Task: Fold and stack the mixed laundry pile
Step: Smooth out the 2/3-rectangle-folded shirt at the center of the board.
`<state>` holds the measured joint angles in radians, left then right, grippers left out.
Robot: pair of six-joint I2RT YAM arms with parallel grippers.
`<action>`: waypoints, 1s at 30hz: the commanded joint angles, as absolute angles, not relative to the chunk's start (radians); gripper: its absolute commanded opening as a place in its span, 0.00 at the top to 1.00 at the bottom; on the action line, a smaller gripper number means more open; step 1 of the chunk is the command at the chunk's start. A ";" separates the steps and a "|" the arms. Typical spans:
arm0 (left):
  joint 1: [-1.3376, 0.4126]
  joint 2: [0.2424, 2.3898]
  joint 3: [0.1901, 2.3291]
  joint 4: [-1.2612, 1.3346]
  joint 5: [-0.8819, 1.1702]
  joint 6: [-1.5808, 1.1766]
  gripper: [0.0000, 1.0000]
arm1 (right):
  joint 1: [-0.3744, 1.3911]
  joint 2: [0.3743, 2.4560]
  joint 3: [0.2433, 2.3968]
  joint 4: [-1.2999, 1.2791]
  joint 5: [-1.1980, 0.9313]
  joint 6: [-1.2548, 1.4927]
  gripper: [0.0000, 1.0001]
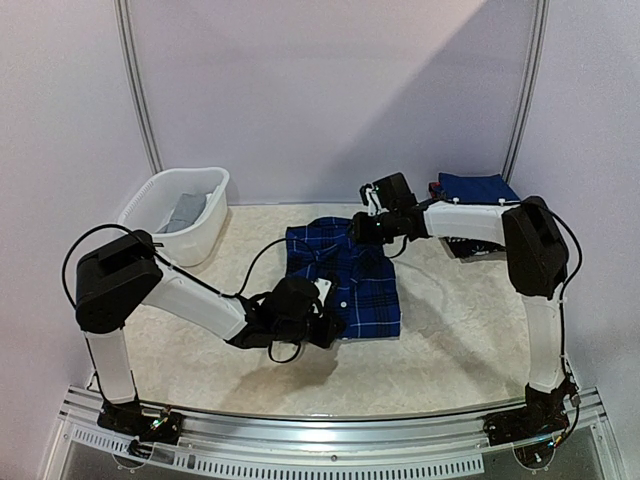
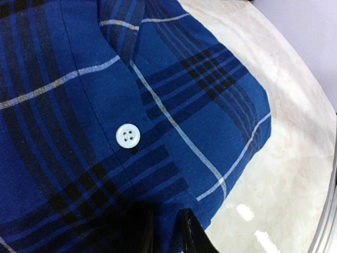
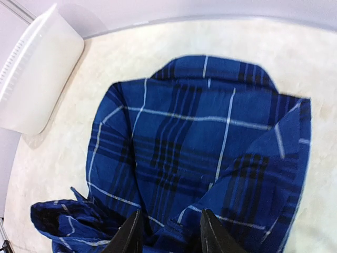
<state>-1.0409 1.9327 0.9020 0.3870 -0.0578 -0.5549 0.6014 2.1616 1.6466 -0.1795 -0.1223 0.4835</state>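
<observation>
plaid shirt (image 1: 350, 285) is mid-desk (image 1: 450, 340), lying mostly flat and already partly folded in. Left hand (image 2: 167, 233) is at its near-left edge, nearly closed, with a thin layer of plaid between the fingers, so it looks pinched. Right hand (image 3: 169, 232) is at the far edge near the collar, jaws moderately apart opening above the cloth, with no grip on it. The cloth is light, limp woven cotton with no stiffness: it will sag and drape from any pinch and slide easily on the smooth desk. Best holds are hems, corners or the button placket (image 2: 127, 135), where doubled layers give the fingers something to bite. Take both corners of one edge, or the fold skews. A grey garment (image 1: 187, 212) sits in the white basket (image 1: 150, 200) far left. A dark blue folded piece (image 1: 478, 187) is far right, half behind the right arm, so I can't tell what's under it. No white shirt is visible anywhere. Both wrist views show the fingertips near the bottom edge, but actual contact isn't confirmed. The sleeves are tucked or hidden.
</observation>
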 commanded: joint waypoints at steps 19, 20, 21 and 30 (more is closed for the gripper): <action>-0.963 1.808 1.087 0.057 -0.094 -0.487 0.75 | 0.600 1.745 1.137 -0.089 -0.360 0.449 0.62; -0.942 1.831 1.107 0.055 -0.070 -0.485 0.75 | 0.600 1.755 1.141 -0.081 -0.385 0.447 0.62; -0.922 1.866 1.129 0.055 -0.045 -0.486 0.76 | 0.601 1.774 1.150 -0.075 -0.411 0.439 0.63; -0.774 2.034 1.253 0.059 0.065 -0.474 0.78 | 0.579 1.977 1.307 -0.071 -0.575 0.383 0.65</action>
<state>-0.8284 1.9827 1.2289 0.1070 0.0006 -0.4931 0.5930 1.8980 1.2480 -0.0837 -0.4969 0.4084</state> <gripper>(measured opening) 0.219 0.355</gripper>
